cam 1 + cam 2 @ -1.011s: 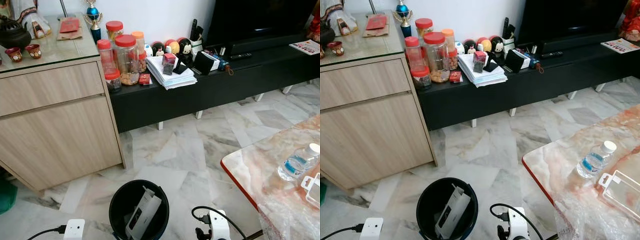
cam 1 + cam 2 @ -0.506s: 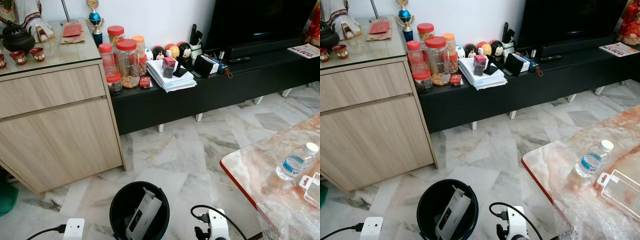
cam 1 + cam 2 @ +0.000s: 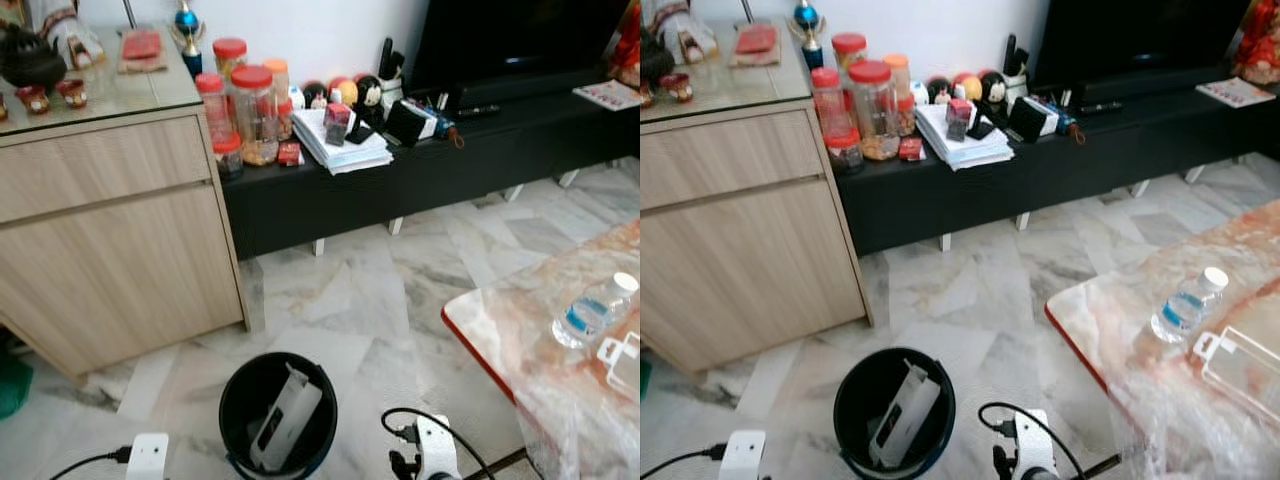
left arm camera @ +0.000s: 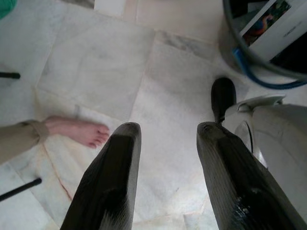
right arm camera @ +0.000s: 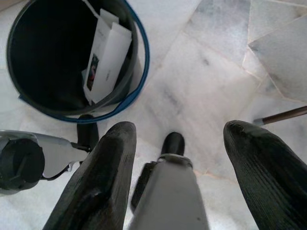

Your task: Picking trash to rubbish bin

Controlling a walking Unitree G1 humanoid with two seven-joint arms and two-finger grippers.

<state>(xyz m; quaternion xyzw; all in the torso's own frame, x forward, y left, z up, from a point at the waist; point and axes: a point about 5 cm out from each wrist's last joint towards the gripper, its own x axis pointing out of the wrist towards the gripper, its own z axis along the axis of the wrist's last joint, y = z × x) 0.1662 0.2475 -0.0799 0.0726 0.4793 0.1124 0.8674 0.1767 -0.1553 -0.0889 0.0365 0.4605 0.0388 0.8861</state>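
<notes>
Left eye view: black rubbish bin [image 3: 278, 415] stands on the marble floor [image 3: 350, 300] at 6 o'clock, low in frame, with a white carton [image 3: 284, 418] leaning inside it, tilted. Right wrist view shows the same bin, blue-rimmed, carton resting against its inner wall.

Water bottle [image 3: 592, 310] stands on the marble tabletop [image 3: 500, 330] at 4 o'clock, white cap toward 2 o'clock. Just beside it at its 5 o'clock, a clear plastic package [image 3: 1245, 362] and crinkled plastic sheet [image 3: 1170, 440].

Left gripper [image 4: 165, 184] hangs low over bare floor, fingers spread apart, nothing between them. A person's bare foot [image 4: 79, 132] with a tan trouser cuff is on the floor near it. Right gripper [image 5: 180, 182] also hangs beside the bin, fingers wide apart, empty.

White wrist housings with black cables sit at 6 o'clock, either side of the bin.

At 9 to 10 o'clock, a light wood cabinet [image 3: 110, 250] with glass top carrying a dark teapot [image 3: 28, 58] and small cups. At 12 o'clock, a long black TV bench [image 3: 420, 165] holds red-lidded jars [image 3: 250, 110], a stack of papers [image 3: 345, 148], round figurines and a remote. Dark TV [image 3: 520, 40] at 1 o'clock. Picture slightly blurred.
</notes>
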